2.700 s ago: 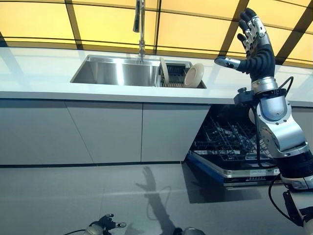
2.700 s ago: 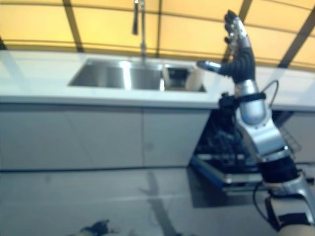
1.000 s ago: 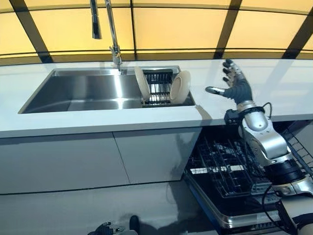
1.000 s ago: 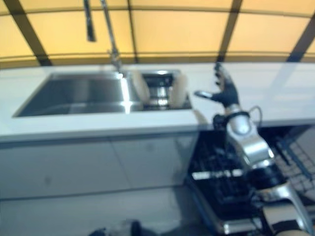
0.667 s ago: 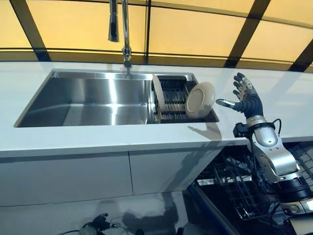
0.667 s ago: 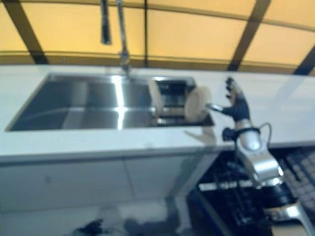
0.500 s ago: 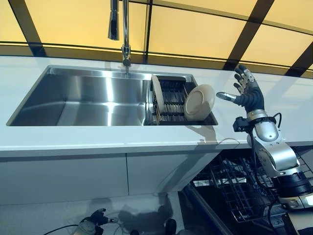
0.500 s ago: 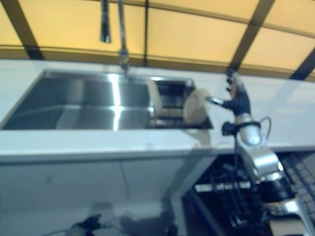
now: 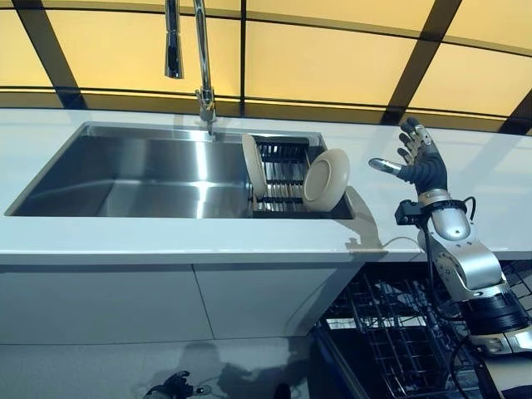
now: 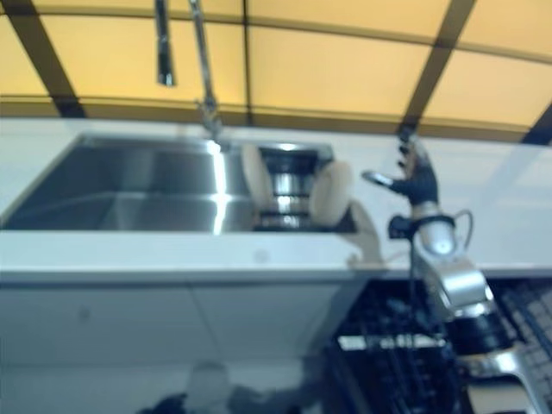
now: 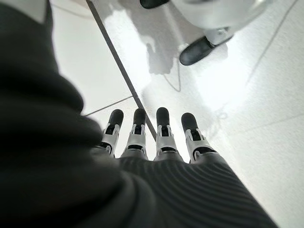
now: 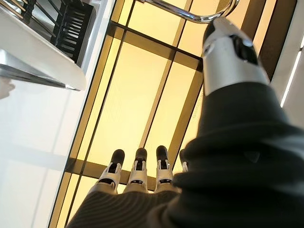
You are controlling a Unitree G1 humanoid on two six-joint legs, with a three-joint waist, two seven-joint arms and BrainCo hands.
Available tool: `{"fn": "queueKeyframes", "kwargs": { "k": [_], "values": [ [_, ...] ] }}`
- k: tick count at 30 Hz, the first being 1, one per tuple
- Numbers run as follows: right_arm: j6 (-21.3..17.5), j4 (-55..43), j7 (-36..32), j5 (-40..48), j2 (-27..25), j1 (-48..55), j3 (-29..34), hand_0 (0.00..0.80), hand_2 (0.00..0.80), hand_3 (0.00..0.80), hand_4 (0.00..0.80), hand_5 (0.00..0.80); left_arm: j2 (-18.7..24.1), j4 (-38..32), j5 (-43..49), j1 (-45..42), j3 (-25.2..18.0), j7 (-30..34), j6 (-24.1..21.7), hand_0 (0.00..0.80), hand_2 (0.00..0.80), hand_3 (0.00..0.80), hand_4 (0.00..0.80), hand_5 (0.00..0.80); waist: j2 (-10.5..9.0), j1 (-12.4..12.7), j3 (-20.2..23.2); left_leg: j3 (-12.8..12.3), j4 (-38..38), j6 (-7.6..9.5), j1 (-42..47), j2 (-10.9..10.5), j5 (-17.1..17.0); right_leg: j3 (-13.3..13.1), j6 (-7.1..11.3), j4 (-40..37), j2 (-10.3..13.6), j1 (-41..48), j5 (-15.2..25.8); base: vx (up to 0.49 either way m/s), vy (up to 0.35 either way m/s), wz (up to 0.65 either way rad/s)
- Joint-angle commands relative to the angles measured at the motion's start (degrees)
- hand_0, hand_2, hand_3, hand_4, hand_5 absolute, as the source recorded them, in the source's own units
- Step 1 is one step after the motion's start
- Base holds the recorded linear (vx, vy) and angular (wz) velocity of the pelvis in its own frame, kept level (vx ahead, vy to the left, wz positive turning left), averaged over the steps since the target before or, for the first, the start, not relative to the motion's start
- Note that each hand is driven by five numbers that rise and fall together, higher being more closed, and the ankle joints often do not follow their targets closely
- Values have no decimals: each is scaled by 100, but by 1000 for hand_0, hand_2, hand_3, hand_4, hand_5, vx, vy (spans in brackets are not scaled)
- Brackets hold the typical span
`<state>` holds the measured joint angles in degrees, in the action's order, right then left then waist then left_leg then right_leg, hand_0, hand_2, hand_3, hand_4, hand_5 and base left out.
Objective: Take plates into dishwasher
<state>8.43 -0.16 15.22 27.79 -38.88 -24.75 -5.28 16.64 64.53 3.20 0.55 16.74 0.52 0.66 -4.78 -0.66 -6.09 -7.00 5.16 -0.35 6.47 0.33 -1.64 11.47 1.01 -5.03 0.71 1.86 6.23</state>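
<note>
Right hand (image 9: 422,166) hangs over the counter (image 9: 166,241) spread wide, holding nothing, just beside the leaning plate (image 9: 325,179) in the sink rack (image 9: 278,174); second plate (image 9: 253,165) stands further in. Left hand (image 11: 152,137) dangles straight-fingered near the floor. Risk I'd guess: a clumsy pinch tips the plate off its slot and it clatters into the sink (image 9: 141,174).
</note>
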Motion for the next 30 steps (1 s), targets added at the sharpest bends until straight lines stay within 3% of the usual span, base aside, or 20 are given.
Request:
{"fn": "queueKeyframes", "kwargs": {
  "k": [1, 9, 17, 30],
  "values": [
    [-33, 132, 116, 411, 52, -486, 137, 0, 0, 0, 0, 0, 63, 197, 35, 254, 107, -11, -123, 0, 0, 0, 0, 0, 48, 46, 168, -220, -16, 297, -36, -182, 663, 8, 122, 3, -68, 376, -787, 38, 8, 2],
    [226, 130, -159, 956, -87, -463, 214, 0, 0, 0, 0, 0, 147, 318, -12, 259, 113, 7, -134, 0, 0, 0, 0, 0, 4, -43, 165, -330, -16, 333, 44, -174, 713, -14, 151, 89, -56, 394, -828, 20, 26, 0],
    [1037, 96, -520, 2944, -24, -168, 254, 0, 0, 0, 0, 0, 203, 354, -76, 287, 181, -26, -163, 0, 0, 0, 0, 0, -84, -137, 164, -481, -16, 390, 104, -175, 758, -75, 211, 133, -60, 389, -787, 2, 44, -3],
    [1129, 19, -203, 3329, 53, -81, 164, 0, 0, 0, 0, 0, 314, 344, -153, 369, 273, -85, -84, 0, 0, 0, 0, 0, -111, -202, 119, -606, -16, 498, 110, -195, 770, -183, 343, 317, -28, 213, -695, -22, 50, -7]
  ]
}}
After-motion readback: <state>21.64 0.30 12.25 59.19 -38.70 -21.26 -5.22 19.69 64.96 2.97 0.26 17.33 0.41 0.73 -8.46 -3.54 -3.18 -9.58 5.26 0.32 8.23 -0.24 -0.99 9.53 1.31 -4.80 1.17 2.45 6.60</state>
